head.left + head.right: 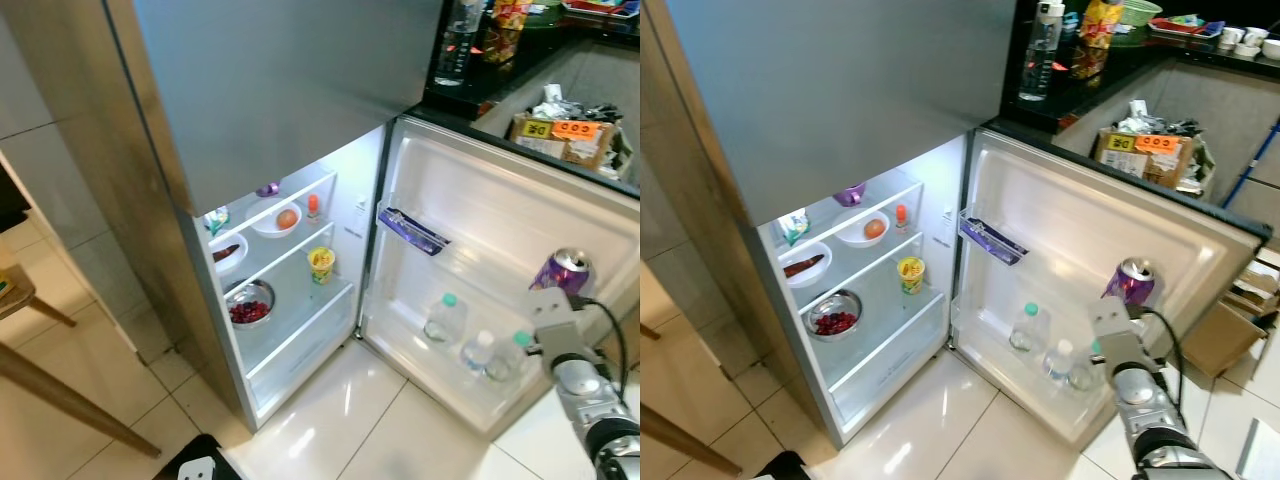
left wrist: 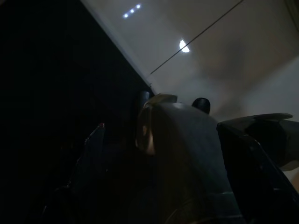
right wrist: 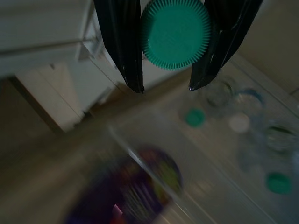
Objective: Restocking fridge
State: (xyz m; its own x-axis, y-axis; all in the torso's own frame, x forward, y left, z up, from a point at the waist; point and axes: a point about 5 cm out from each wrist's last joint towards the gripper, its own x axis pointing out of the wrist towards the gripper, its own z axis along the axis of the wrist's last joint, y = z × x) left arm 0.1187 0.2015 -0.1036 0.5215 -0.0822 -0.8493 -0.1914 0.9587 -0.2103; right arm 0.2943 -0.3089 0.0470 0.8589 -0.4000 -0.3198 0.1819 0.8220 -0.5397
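Note:
The fridge stands open, its door swung out to the right. My right gripper reaches down over the lower door shelf, shut on a clear water bottle with a green cap. Three other bottles stand in the shelf. A purple can sits just above my right wrist. The upper door shelf holds a purple packet. My left gripper hangs idle in the dark.
The inner shelves hold bowls with an orange fruit and red berries, and a yellow cup. A dark counter with a bottle and snacks, and a cardboard box, are behind the door. Wooden table legs stand on the left.

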